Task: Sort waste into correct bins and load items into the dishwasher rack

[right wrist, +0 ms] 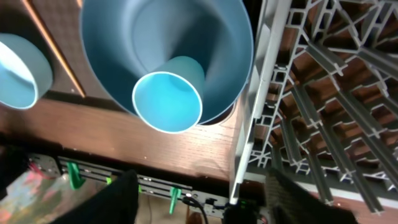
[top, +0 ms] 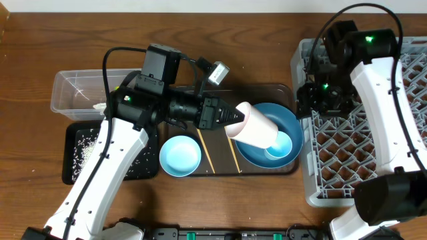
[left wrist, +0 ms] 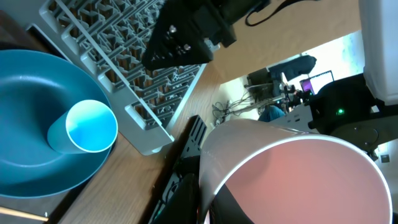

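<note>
My left gripper [top: 230, 120] is shut on the rim of the small pink cup [top: 257, 128] and holds it tilted above the brown tray; the cup fills the lower right of the left wrist view [left wrist: 298, 174]. The large blue plate [top: 283, 120] lies on the tray with the light blue cup [top: 278, 145] lying on it. The pale blue bowl [top: 180, 155] and two chopsticks [top: 205, 150] are also on the tray. My right gripper [right wrist: 205, 205] is open and empty, hovering over the left edge of the grey rack [top: 347, 153]. Below it I see the plate [right wrist: 168, 37] and the light blue cup [right wrist: 171, 96].
The clear tub [top: 67, 90] stands at the far left. In front of it is the black tray [top: 73, 170] with white rice grains in it. The brown serving tray [top: 220, 167] sits mid-table, just left of the rack. The left arm hides part of both bins.
</note>
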Robot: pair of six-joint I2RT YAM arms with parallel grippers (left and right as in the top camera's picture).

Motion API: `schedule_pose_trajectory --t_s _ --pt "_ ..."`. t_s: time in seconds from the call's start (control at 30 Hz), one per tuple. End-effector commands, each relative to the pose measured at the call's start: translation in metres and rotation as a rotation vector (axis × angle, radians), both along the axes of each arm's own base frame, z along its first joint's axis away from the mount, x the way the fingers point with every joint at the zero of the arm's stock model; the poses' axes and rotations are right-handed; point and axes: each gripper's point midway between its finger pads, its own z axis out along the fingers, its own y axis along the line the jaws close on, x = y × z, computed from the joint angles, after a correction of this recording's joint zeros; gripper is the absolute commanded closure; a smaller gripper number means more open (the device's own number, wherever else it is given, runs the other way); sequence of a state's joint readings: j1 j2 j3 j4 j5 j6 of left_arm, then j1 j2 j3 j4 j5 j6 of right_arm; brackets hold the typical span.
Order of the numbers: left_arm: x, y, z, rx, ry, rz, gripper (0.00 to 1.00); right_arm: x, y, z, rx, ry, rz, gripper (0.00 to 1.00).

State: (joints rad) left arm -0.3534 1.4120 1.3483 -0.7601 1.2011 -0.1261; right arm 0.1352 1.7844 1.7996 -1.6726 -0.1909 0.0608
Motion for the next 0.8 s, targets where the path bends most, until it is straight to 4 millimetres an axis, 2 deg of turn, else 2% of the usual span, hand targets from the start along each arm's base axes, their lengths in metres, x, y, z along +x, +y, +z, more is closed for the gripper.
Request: schedule_pose_trajectory --t_s 0.0,0.07,0.17,0.3,0.43,0.53,0.63,0.73,0.77 --pt "-0.001 0.000 -0.003 -0.005 -0.004 -0.014 0.90 -0.006 -0.003 -0.013 -0.029 0.031 -0.035 0.42" --pt "-0.001 0.001 -0.003 -0.004 0.001 -0.014 0.90 -0.004 -0.009 -0.027 -0.076 0.035 -0.067 0.44" --pt "-0.002 0.001 -0.003 -0.003 0.003 -0.014 0.90 0.004 -0.029 -0.049 -0.200 0.004 -0.132 0.50" --pt "-0.002 0.001 -0.004 -0.002 0.007 -0.014 0.90 0.010 -0.033 -0.068 -0.226 -0.018 -0.138 0.52" --pt "-0.002 0.001 -0.004 -0.001 0.009 -0.015 0.90 0.010 -0.031 -0.085 -0.224 -0.025 -0.131 0.66" --pt "-0.002 0.001 -0.004 -0.001 0.002 -0.017 0.90 0.010 -0.030 -0.097 -0.223 -0.030 -0.129 0.80" --pt "-0.002 0.001 -0.004 -0.001 0.000 -0.018 0.90 0.009 -0.030 -0.106 -0.219 -0.030 -0.130 0.83" --pt "-0.002 0.001 -0.004 -0.001 0.000 -0.018 0.90 0.007 -0.030 -0.110 -0.221 -0.024 -0.129 0.99" --pt "-0.002 0.001 -0.004 -0.001 0.000 -0.018 0.89 0.006 -0.030 -0.110 -0.221 -0.022 -0.129 0.99"
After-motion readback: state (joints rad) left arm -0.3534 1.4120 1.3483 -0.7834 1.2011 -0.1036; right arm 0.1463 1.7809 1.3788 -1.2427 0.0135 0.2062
